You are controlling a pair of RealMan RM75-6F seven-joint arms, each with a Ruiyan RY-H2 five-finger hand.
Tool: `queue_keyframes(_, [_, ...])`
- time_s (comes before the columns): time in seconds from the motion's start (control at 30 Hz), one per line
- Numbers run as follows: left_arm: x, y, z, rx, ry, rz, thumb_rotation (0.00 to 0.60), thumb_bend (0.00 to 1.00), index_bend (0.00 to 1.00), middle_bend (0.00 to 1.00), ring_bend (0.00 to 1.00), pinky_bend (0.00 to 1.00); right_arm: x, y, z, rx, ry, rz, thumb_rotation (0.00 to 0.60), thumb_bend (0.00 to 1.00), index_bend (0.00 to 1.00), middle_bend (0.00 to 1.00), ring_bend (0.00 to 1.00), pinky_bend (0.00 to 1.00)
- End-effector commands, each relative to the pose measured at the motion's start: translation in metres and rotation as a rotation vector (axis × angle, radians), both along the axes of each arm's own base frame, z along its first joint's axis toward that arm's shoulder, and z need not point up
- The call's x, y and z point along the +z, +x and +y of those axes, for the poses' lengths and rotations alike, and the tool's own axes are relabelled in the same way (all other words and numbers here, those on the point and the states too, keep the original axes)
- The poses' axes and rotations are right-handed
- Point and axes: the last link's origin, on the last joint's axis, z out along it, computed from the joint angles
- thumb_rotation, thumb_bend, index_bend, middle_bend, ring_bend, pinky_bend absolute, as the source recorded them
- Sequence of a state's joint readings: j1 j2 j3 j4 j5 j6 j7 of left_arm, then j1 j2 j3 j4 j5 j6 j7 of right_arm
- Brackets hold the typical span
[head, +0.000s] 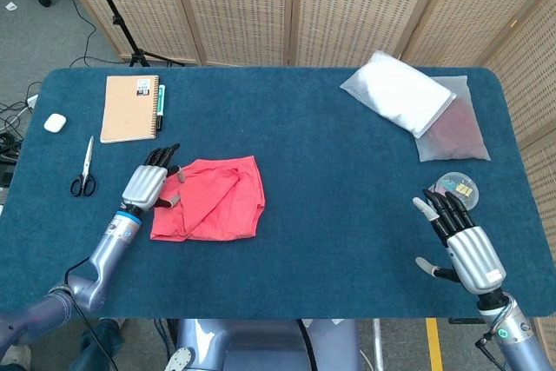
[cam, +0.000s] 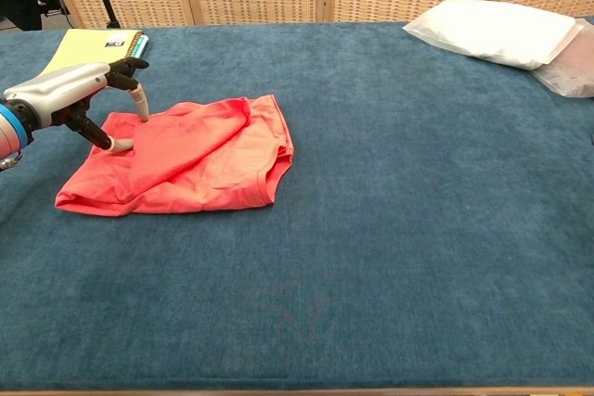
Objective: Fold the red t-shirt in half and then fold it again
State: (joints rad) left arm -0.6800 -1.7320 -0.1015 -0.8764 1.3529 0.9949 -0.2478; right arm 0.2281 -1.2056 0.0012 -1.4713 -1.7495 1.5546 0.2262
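Observation:
The red t-shirt (head: 213, 200) (cam: 190, 162) lies folded and rumpled on the blue table, left of centre. My left hand (head: 149, 187) (cam: 79, 99) is at the shirt's left edge, fingers spread, with fingertips (cam: 121, 144) touching the cloth. It holds nothing that I can see. My right hand (head: 462, 239) hovers open near the table's front right, fingers apart and empty, far from the shirt. It does not show in the chest view.
A notebook (head: 130, 108) with a pen lies at the back left, scissors (head: 84, 170) and a small white case (head: 55, 122) further left. A white bag (head: 398, 92) (cam: 497, 31) and a dark pouch (head: 455, 134) sit at the back right. A small clear dish (head: 456, 188) is near my right hand.

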Motion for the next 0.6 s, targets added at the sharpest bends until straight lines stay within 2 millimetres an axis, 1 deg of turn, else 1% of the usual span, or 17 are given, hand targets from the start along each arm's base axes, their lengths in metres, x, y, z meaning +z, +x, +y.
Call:
queue_keyframes(0.03, [-0.0046, 0.002, 0.0011, -0.002, -0.004, 0.006, 0.6, 0.26, 0.5, 0.0, 0.0, 0.0, 0.0001, -0.0002, -0.0002, -0.001, 0.0, 0.0, 0.6, 0.0, 0.0, 0.0, 0.0, 0.0])
queue_keyframes(0.23, [-0.0093, 0.0032, 0.0035, -0.005, 0.001, 0.023, 0.6, 0.3, 0.5, 0.0, 0.0, 0.0, 0.0005, -0.0005, -0.0007, -0.002, -0.001, 0.001, 0.6, 0.0, 0.0, 0.0, 0.0, 0.0])
queue_keyframes(0.43, [-0.0119, 0.0029, 0.004, -0.008, 0.004, 0.035, 0.6, 0.41, 0.52, 0.0, 0.0, 0.0, 0.0012, -0.0007, -0.0007, -0.001, -0.001, 0.0, 0.6, 0.0, 0.0, 0.0, 0.0, 0.0])
queue_keyframes(0.53, [-0.0122, 0.0025, 0.0038, -0.01, 0.005, 0.036, 0.6, 0.45, 0.54, 0.0, 0.0, 0.0, 0.0013, -0.0007, -0.0007, 0.0, -0.001, 0.001, 0.6, 0.0, 0.0, 0.0, 0.0, 0.0])
queue_keyframes(0.6, [-0.0123, 0.0028, 0.0036, -0.014, 0.007, 0.037, 0.6, 0.47, 0.58, 0.0, 0.0, 0.0, 0.0012, -0.0006, -0.0005, 0.0, 0.0, 0.001, 0.6, 0.0, 0.0, 0.0, 0.0, 0.0])
